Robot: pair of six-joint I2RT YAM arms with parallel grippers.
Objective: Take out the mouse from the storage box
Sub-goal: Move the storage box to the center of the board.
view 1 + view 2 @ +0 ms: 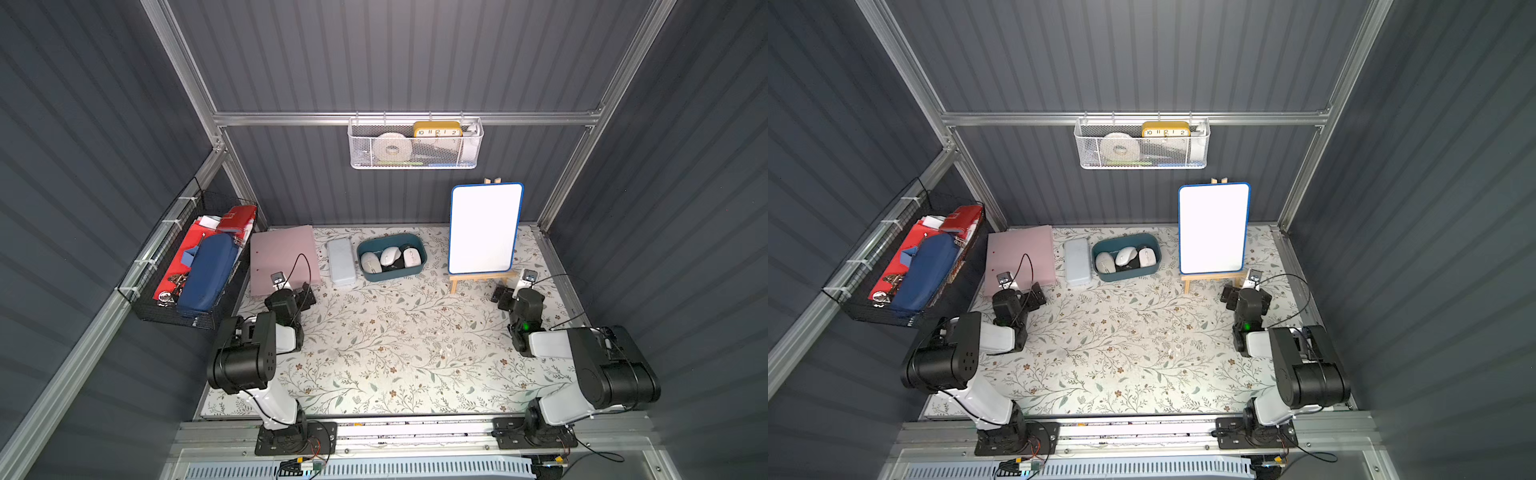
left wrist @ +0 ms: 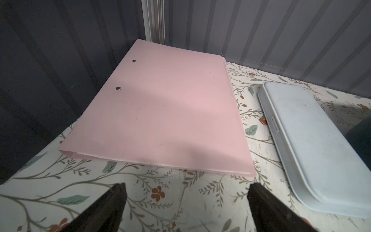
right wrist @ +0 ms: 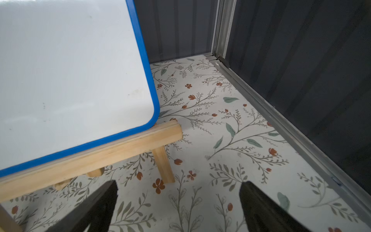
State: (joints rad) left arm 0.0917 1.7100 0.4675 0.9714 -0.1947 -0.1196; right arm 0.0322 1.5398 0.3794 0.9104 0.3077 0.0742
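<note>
While the left gripper point(image 2: 186, 187) and right gripper point(image 3: 178, 186) stood wide open and empty, the storage box point(image 1: 392, 276), containing the mice point(image 1: 390, 255), lay at 2 o'clock from the former and 10 o'clock from the latter, well apart.

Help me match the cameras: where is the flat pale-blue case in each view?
In a top view: pale-blue case at the table's far side, between pink folder and storage box.
In a top view: same spot.
Left wrist: alongside the folder, cut by the frame edge.
Right wrist: not in it.
Shared landmark: the pink folder beside it.
</note>
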